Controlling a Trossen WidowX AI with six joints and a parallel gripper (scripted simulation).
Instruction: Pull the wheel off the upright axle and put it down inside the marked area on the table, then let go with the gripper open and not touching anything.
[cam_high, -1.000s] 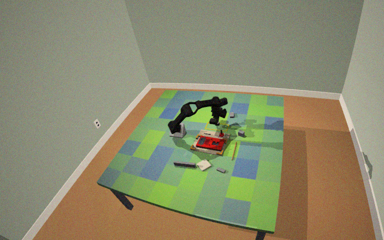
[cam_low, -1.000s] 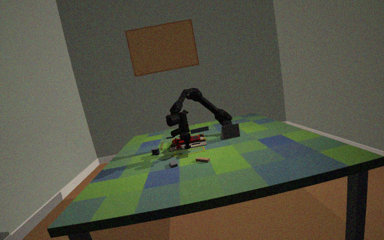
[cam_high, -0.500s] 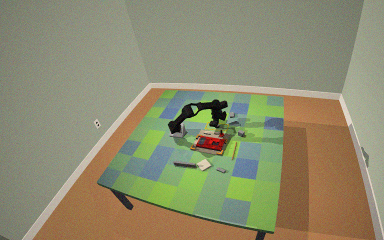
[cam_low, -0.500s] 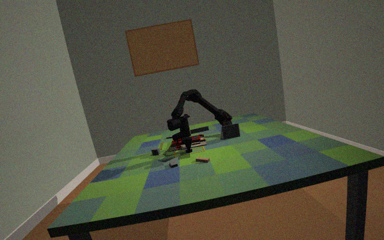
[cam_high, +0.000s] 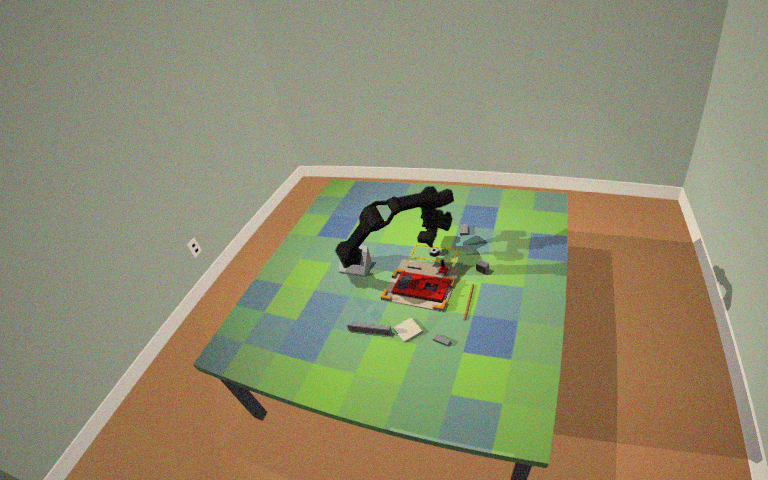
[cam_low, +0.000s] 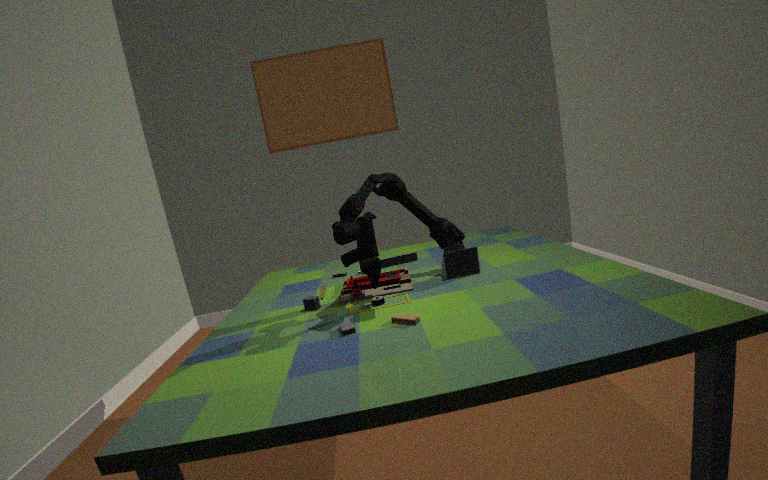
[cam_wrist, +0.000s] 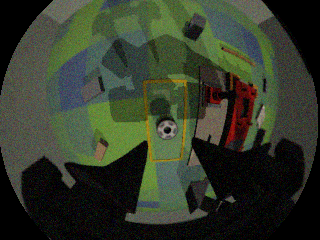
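Observation:
The wheel (cam_high: 434, 251) (cam_low: 377, 300) (cam_wrist: 167, 128), pale with a dark tyre, is off the axle and below the fingertips. It shows within the yellow outline of the marked area (cam_high: 412, 251) (cam_low: 408, 298) (cam_wrist: 147, 120). In the wrist view a round shadow lies apart from it, so it looks a little above the table; its exact height is hard to tell. My gripper (cam_high: 430, 243) (cam_low: 375, 285) (cam_wrist: 170, 142) is open, with nothing between its fingers. The upright axle (cam_high: 442, 263) (cam_wrist: 228, 94) stands bare on its red base (cam_high: 443, 270).
A red panel (cam_high: 420, 285) lies on a pale board beside the marked area. Grey blocks (cam_high: 464, 229) (cam_high: 482, 267) and a wooden block (cam_low: 405, 319) (cam_wrist: 101, 149) lie around it. An orange stick (cam_high: 468, 301), a dark bar (cam_high: 369, 328) and a pale square (cam_high: 408, 329) lie farther off.

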